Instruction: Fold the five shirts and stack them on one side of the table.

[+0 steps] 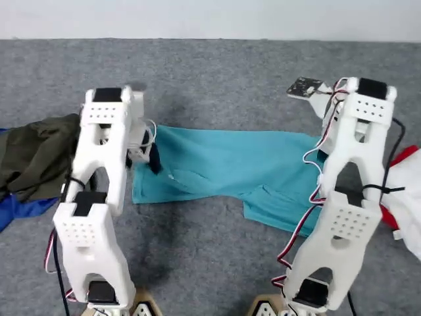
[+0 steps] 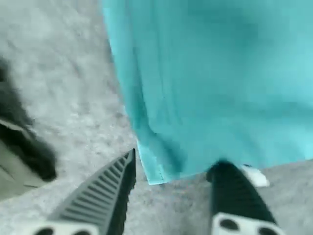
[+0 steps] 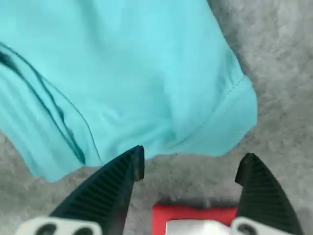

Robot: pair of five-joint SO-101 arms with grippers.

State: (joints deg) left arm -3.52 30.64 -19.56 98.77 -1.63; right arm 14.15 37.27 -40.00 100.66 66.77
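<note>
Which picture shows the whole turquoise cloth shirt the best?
The high view: the turquoise cloth shirt lies spread out flat, almost all visible. The left wrist view shows one hemmed corner, the right wrist view a rounded hemmed edge.

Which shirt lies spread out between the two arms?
The teal shirt. The olive shirt, blue shirt, red shirt and white shirt lie bunched at the edges.
</note>
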